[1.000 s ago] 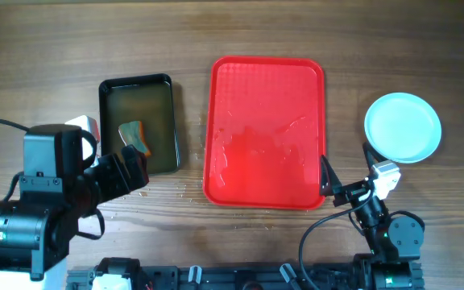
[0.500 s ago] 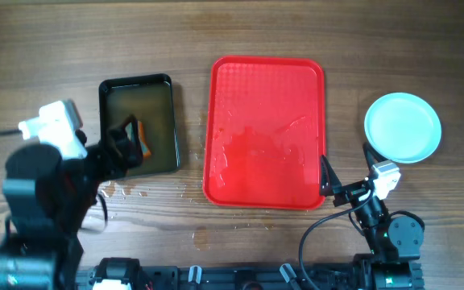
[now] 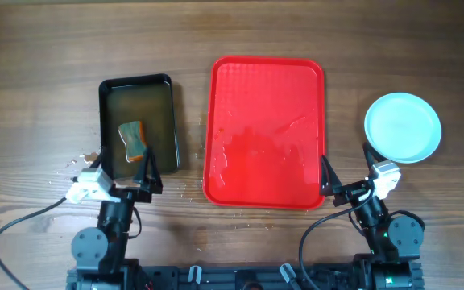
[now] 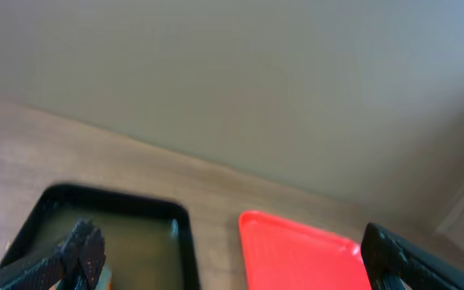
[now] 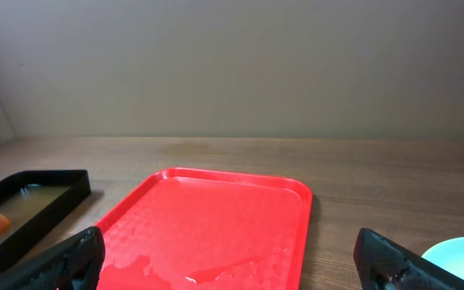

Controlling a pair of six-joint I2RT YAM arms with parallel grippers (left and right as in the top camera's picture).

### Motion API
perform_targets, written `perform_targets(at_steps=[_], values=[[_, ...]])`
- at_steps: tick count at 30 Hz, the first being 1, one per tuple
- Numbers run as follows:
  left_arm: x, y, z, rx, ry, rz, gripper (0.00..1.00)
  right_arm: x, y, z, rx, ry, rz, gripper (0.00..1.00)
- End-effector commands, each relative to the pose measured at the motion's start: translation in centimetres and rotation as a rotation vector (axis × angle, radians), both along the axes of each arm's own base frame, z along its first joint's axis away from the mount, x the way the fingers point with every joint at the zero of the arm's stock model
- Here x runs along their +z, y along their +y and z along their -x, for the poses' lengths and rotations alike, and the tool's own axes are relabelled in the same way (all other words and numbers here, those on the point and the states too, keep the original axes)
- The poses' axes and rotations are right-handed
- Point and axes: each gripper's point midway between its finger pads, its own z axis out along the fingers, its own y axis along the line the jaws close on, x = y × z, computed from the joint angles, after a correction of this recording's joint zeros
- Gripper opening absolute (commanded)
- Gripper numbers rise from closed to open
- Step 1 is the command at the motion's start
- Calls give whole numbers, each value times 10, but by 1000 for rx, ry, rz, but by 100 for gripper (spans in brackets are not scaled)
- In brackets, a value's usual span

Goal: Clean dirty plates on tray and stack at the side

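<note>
The plates (image 3: 403, 127) lie on the table (image 3: 39, 64) just right of the tray (image 3: 266, 133), off it, reading from above as one pale-blue disc; I cannot tell how many. The red tray is wet in streaks. My right gripper (image 5: 232, 266) hovers high at the tray's near right corner, arm folded back, fingers spread wide and empty. My left gripper (image 4: 228, 258), left of the tray, is equally folded and spread wide, facing the black tray (image 3: 138, 125), where a sponge (image 3: 133, 138) lies in water.
</note>
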Motion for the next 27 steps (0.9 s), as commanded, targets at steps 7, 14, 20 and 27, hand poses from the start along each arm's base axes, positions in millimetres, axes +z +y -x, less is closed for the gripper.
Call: perform_targets(at_steps=[7, 14, 20, 27], values=[[-47, 1, -3, 3, 143, -22, 100, 2, 0, 0, -3, -4, -14, 100], [-47, 1, -3, 3, 143, -21, 100, 2, 0, 0, -3, -4, -13, 100], [-47, 1, -3, 3, 143, -22, 100, 2, 0, 0, -3, -4, -14, 100], [-47, 1, -3, 3, 143, -22, 100, 2, 0, 0, -3, -4, -14, 100]])
